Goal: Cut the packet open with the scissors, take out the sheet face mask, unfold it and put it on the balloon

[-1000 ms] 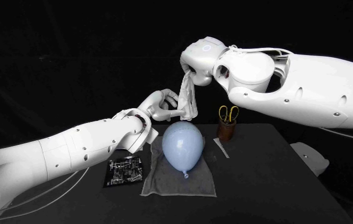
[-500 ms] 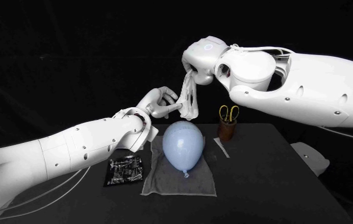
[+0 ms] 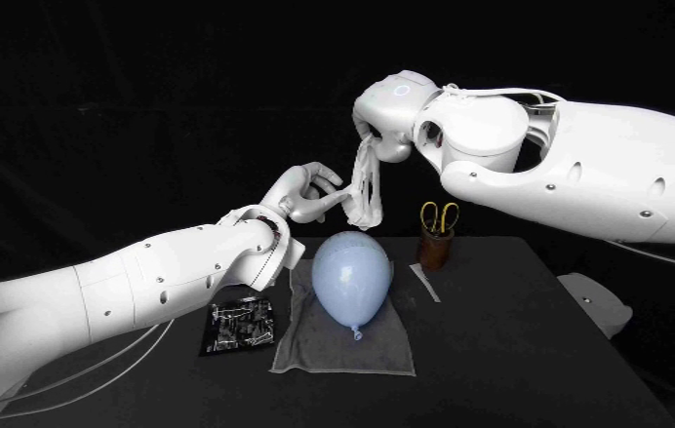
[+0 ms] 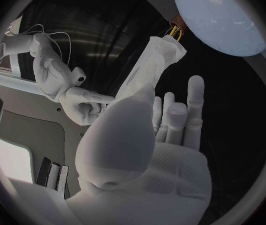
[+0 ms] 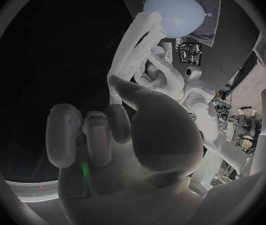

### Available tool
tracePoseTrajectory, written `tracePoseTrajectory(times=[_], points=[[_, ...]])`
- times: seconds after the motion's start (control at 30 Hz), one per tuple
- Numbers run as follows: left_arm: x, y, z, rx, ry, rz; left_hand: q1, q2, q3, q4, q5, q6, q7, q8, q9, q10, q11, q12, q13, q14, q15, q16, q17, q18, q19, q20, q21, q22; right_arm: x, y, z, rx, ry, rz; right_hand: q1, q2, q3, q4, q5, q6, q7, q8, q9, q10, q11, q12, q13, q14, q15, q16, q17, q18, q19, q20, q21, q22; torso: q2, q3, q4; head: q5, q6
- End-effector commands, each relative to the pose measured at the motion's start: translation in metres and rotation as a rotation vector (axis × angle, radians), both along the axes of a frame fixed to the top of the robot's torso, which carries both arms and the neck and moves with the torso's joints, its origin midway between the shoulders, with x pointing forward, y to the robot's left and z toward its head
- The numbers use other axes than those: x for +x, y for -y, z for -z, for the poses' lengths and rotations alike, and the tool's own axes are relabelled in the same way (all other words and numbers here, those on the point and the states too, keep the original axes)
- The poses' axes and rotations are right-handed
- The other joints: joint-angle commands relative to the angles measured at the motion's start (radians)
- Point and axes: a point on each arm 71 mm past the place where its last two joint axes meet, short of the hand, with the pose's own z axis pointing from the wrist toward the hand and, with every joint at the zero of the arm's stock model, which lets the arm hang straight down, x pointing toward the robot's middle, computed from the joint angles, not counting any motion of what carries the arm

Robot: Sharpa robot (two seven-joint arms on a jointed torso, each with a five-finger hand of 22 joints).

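Observation:
The white sheet mask (image 3: 369, 189) hangs in the air above the far end of the pale blue balloon (image 3: 349, 274). My right hand (image 3: 381, 141) pinches its top edge. The mask's folds have parted a little. My left hand (image 3: 315, 194) is beside the mask's lower half with its fingers spread, fingertips at the sheet without closing on it. In the left wrist view the mask (image 4: 150, 71) runs behind the thumb of my left hand (image 4: 147, 155) toward the right hand (image 4: 84, 107). In the right wrist view the mask (image 5: 135, 50) hangs toward the balloon (image 5: 173, 9).
The balloon lies on a grey cloth (image 3: 342, 352) in mid table. The black packet (image 3: 236, 326) lies left of the cloth. Yellow-handled scissors (image 3: 438, 217) stand in a brown cup (image 3: 433, 251) at the back, with a thin cut strip (image 3: 422, 283) in front of it.
My left hand's fingers have closed slightly beside the mask's lower part. The mask has gone from a tight folded strip to slightly parted layers. The right hand has held still.

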Motion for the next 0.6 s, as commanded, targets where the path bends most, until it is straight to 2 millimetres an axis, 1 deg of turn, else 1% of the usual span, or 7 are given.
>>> tracePoseTrajectory(times=[0.03,0.1,0.17,0.2,0.27,0.43,0.6], points=[[0.0000,0.0024,-0.0037,-0.036,0.027,0.000,-0.009,-0.012,0.039,-0.001,0.001,0.022,0.100,-0.014,-0.025,0.012,-0.003,-0.018,-0.020,-0.002,-0.003,-0.007,-0.004,0.016,-0.009,-0.001,0.008,-0.001,0.0003,0.0001,0.0007,-0.014,-0.007,0.011,0.003,-0.008,0.007,0.000,0.005,0.006,-0.001,0.002,0.002,0.056,-0.015,0.001,0.100,0.106,-0.002,0.004,0.263,-0.015,0.062,-0.001,0.002,0.212,0.000,0.0012,-0.0006,0.002,0.001],[0.0006,0.0026,-0.0038,-0.041,0.028,-0.003,-0.010,-0.019,0.064,-0.002,0.001,0.038,0.098,-0.025,-0.040,0.017,-0.005,-0.029,-0.031,0.000,-0.004,-0.007,-0.003,0.016,-0.009,-0.002,0.010,-0.002,-0.0002,-0.0001,0.0008,-0.014,-0.009,0.010,0.003,-0.008,0.007,0.000,0.005,0.006,-0.001,0.002,0.002,0.056,-0.015,0.001,0.100,0.106,-0.002,0.004,0.263,-0.015,0.062,-0.001,0.002,0.212,0.000,0.0013,-0.0013,0.002,0.002],[0.0013,0.0031,-0.0038,-0.045,0.029,-0.005,-0.006,-0.030,0.116,-0.005,0.001,0.078,0.085,-0.048,-0.069,0.032,-0.012,-0.053,-0.054,0.006,-0.012,-0.008,0.002,0.016,-0.008,-0.008,0.016,-0.001,-0.0007,-0.0003,0.0009,-0.013,-0.012,0.009,0.003,-0.008,0.007,0.000,0.005,0.006,-0.001,0.002,0.002,0.056,-0.015,0.001,0.100,0.106,-0.002,0.004,0.263,-0.015,0.062,-0.001,0.002,0.212,0.000,0.0011,-0.0019,0.002,0.003],[0.0017,0.0036,-0.0037,-0.046,0.029,-0.005,-0.013,-0.040,0.148,-0.003,-0.002,0.103,0.078,-0.066,-0.089,0.046,-0.012,-0.072,-0.070,0.009,-0.018,-0.010,0.001,0.016,-0.008,-0.012,0.019,-0.001,-0.0010,-0.0003,0.0010,-0.013,-0.013,0.008,0.003,-0.008,0.007,0.000,0.005,0.006,-0.001,0.002,0.002,0.056,-0.015,0.001,0.100,0.106,-0.002,0.004,0.263,-0.015,0.062,-0.001,0.002,0.212,0.000,0.0009,-0.0019,0.002,0.002],[0.0023,0.0046,-0.0036,-0.048,0.028,-0.004,-0.022,-0.058,0.184,-0.008,0.001,0.140,0.071,-0.086,-0.112,0.066,-0.022,-0.097,-0.092,0.011,-0.023,-0.014,-0.002,0.016,-0.008,-0.018,0.023,-0.001,-0.0016,-0.0004,0.0010,-0.012,-0.014,0.007,0.003,-0.008,0.007,0.000,0.005,0.006,-0.001,0.002,0.002,0.056,-0.015,0.001,0.100,0.106,-0.002,0.004,0.263,-0.015,0.062,-0.001,0.002,0.212,0.000,0.0010,-0.0014,0.001,0.001],[0.0033,0.0070,-0.0028,-0.047,0.021,0.003,-0.041,-0.087,0.229,-0.025,0.001,0.177,0.059,-0.127,-0.150,0.086,-0.030,-0.135,-0.121,0.013,-0.028,-0.019,-0.010,0.016,-0.009,-0.024,0.027,-0.003,-0.0027,-0.0003,0.0009,-0.008,-0.014,0.004,0.003,-0.008,0.007,0.000,0.005,0.006,-0.001,0.002,0.002,0.056,-0.015,0.001,0.100,0.106,-0.002,0.004,0.263,-0.015,0.062,-0.001,0.002,0.212,-0.001,0.0011,-0.0015,0.001,-0.001],[0.0033,0.0081,-0.0026,-0.038,0.020,0.016,-0.060,-0.114,0.260,-0.049,0.001,0.216,0.051,-0.191,-0.194,0.091,-0.031,-0.177,-0.149,0.008,-0.030,-0.024,-0.022,0.015,-0.010,-0.027,0.029,-0.006,-0.0033,0.0000,0.0007,-0.003,-0.012,0.002,0.002,-0.009,0.010,0.001,0.005,0.007,-0.001,0.001,0.001,0.056,-0.014,0.001,0.101,0.106,-0.003,0.004,0.263,-0.015,0.062,-0.001,0.001,0.212,0.000,0.0014,-0.0006,-0.002,-0.003]])
